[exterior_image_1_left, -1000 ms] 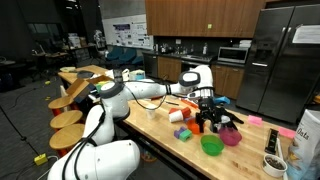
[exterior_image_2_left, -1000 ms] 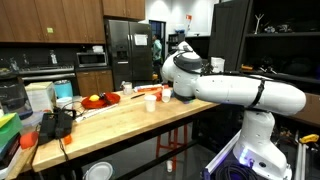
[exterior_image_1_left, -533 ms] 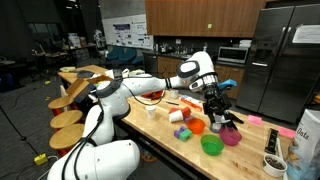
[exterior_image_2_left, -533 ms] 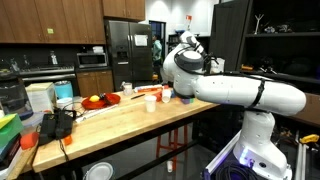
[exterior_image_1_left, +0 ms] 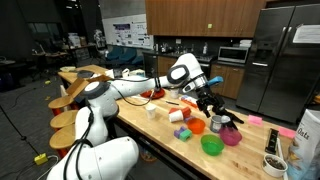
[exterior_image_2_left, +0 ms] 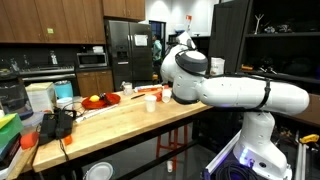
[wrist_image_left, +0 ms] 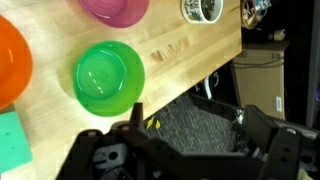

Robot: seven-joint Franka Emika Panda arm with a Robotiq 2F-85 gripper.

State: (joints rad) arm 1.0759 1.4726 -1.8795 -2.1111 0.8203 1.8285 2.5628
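My black gripper (wrist_image_left: 190, 118) is wide open. It holds nothing and touches nothing. It hangs in the air over the edge of the light wooden table (wrist_image_left: 185, 55). The shiny green plastic bowl (wrist_image_left: 110, 78) is the closest thing to me. It sits on the table below me, a bit off to one side of my fingers, near the edge. It is round, so it has no long side. An orange plastic bowl (wrist_image_left: 8, 60) and a pink plastic bowl (wrist_image_left: 115, 8) sit near it, not touching it.
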